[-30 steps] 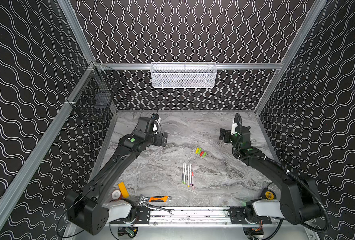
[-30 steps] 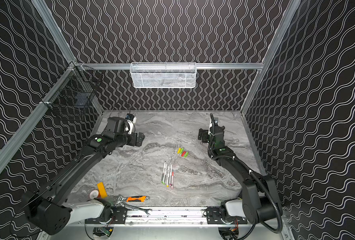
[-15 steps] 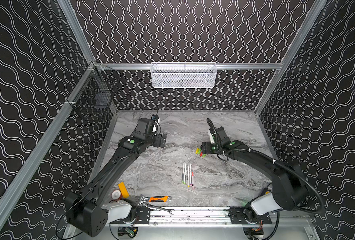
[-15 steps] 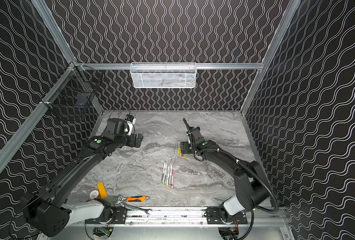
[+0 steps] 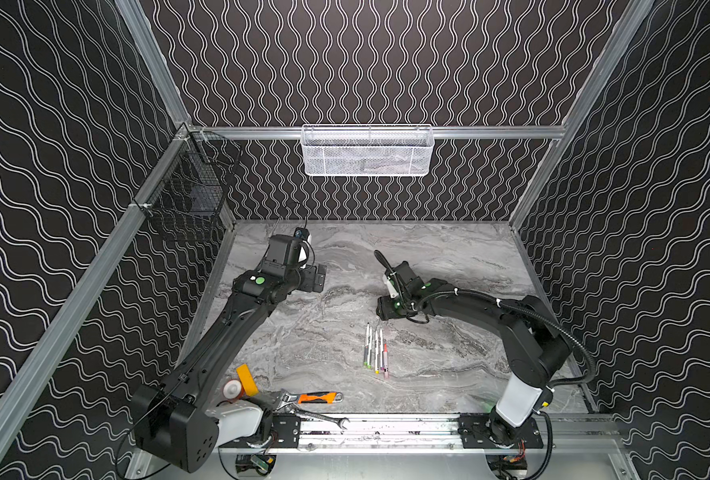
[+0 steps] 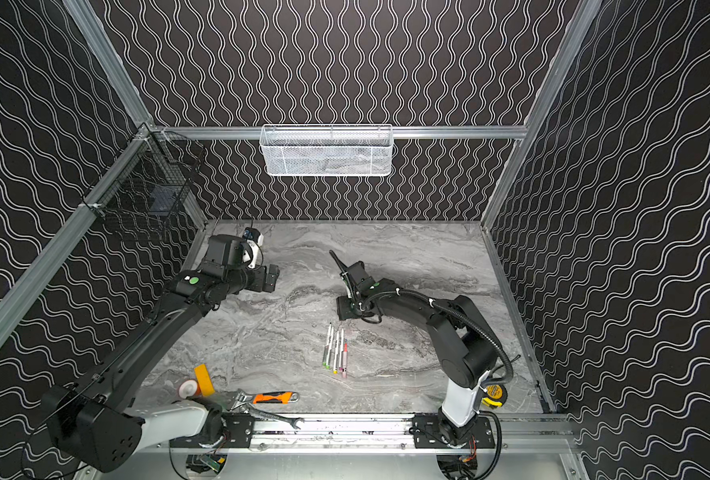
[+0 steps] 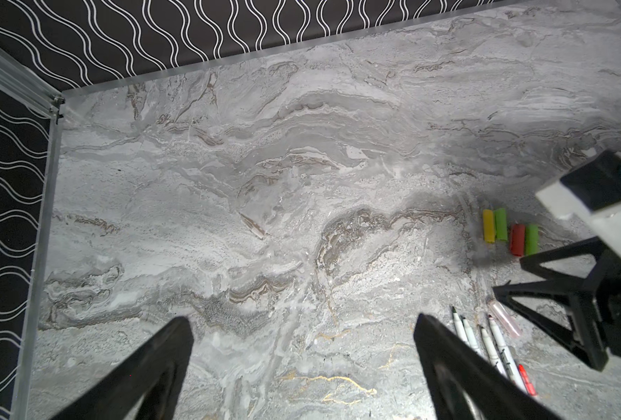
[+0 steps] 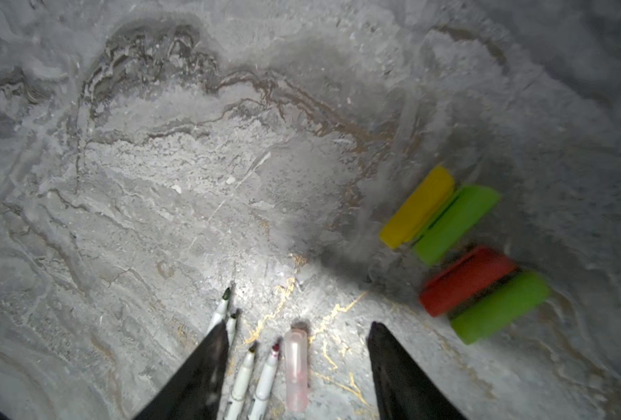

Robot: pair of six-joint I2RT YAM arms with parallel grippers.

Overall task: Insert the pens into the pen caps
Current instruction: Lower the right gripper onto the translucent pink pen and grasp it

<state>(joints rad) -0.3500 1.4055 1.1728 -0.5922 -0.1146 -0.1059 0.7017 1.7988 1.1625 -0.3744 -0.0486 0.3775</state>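
Left gripper: your left gripper [image 5: 317,281] is hovering over the far left of the table [image 5: 461,257], jaws spread wide and gripping nothing. In its wrist view the fingers [image 7: 156,367] are framing bare marble.
Right gripper: your right gripper [image 8: 298,363] is hanging low near the middle of the table, jaws parted and pinching nothing. You are seeing pen tips and a clear pink tube [image 8: 296,371] in the gap between its fingers [image 8: 400,378]. One finger is overlapping two pens in that view, and you cannot tell whether it is touching them.
Pens: four white pens [image 5: 373,349] are lying side by side, nearly parallel, on the near side of the right gripper, tips pointing toward it.
Caps: the caps [image 7: 517,238] are lying flat in two pairs beyond the pen tips, apart from the pens. The yellow cap [image 8: 418,207] is touching a green cap [image 8: 454,223], and the red cap [image 8: 467,280] is touching a second green cap [image 8: 500,307]. In both top views the right gripper is hiding them.
Pen tips: all four are showing bare, none sitting inside a cap.
Front edge: an orange-handled wrench [image 5: 314,397], a steel spanner [image 5: 322,417] and a roll of tape [image 5: 232,389] are lying by the left arm's base, well apart from the pens.
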